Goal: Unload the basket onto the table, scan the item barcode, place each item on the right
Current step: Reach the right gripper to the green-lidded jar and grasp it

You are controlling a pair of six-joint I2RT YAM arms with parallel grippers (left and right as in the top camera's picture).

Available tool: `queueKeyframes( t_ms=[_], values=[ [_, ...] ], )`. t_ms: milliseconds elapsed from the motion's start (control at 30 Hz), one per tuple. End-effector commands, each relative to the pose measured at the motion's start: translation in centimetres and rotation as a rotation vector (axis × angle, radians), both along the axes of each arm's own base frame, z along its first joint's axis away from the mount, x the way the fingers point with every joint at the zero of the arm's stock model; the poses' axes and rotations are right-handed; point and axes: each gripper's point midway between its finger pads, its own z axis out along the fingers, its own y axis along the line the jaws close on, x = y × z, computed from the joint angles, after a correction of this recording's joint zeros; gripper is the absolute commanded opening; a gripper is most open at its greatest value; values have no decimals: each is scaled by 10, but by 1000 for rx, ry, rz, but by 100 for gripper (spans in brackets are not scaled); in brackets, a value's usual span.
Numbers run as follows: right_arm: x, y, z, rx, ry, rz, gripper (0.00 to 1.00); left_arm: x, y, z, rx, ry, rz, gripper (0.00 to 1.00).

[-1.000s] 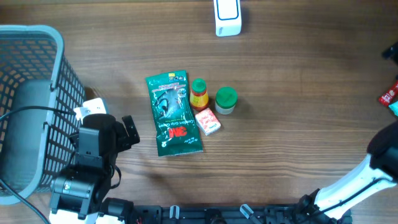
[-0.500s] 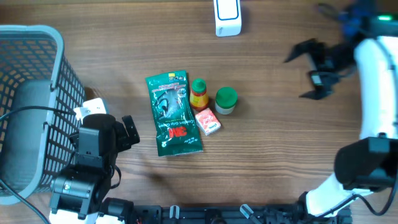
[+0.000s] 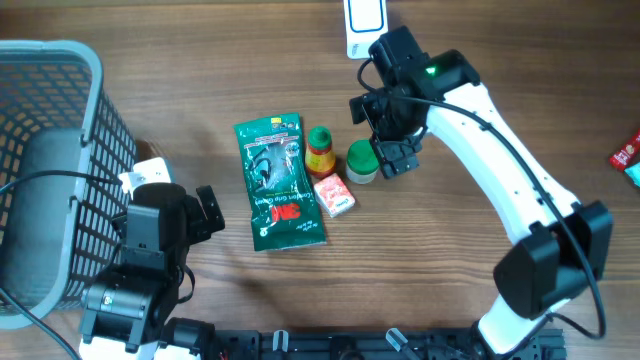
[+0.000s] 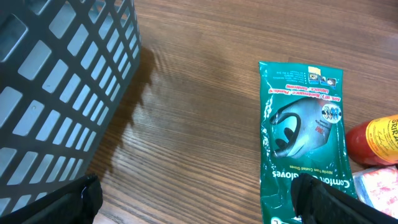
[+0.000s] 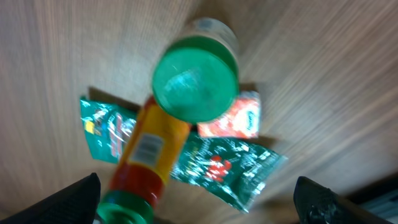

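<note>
We judge the reach to be in hand: the right tool (image 3: 385,135), jaws wide and empty, hovers over the green-lidded jar (image 3: 363,160) at frame centre, just right of the bottle (image 3: 320,150). Next it must drop around the jar, close, and carry it to the scanner (image 3: 365,25) at the top edge. The left tool (image 3: 208,213) sits wide at lower left. We count one jar, one bottle, one glove packet (image 3: 278,185), one red sachet (image 3: 334,195) and one basket (image 3: 50,47).

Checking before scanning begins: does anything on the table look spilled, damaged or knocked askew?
Nothing stands out. The green plastic glove packet lies flat and looks intact, the small green-lidded jar stands upright with its lid on, and no spill shows.
</note>
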Motion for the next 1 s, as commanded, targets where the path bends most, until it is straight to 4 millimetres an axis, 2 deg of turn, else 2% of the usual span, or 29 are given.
queueKeyframes(
  t_ms=[0,133,200,300,333,367,500,633,700,767,867,967],
  values=[
    [8,-4,-42,-76,69,-52,100,0,0,1,-14,-7,5,100],
    [28,5,-72,-72,45,-9,100,0,0,1,-14,-7,5,100],
    [30,6,-84,-79,59,-8,100,0,0,1,-14,-7,5,100],
    [31,-6,-100,-161,72,-15,98,0,0,1,-14,-7,5,100],
    [30,-11,-103,-186,79,-16,93,0,0,1,-14,-8,5,100],
    [27,-13,-105,-201,91,-14,92,0,0,1,-14,-7,5,100],
    [31,-7,-98,-167,51,123,100,0,0,1,-14,-7,5,100],
    [40,-4,-54,-146,-28,187,100,0,0,1,-14,-8,5,100],
    [35,-7,-44,-147,-21,178,100,0,0,1,-14,-7,5,100],
    [25,-11,-45,-160,22,153,100,0,0,1,-14,-7,5,100],
    [11,-15,-65,-185,102,91,100,0,0,1,-14,-7,5,100],
    [11,-13,-82,-191,115,95,100,0,0,1,-14,-7,5,100]
  ],
)
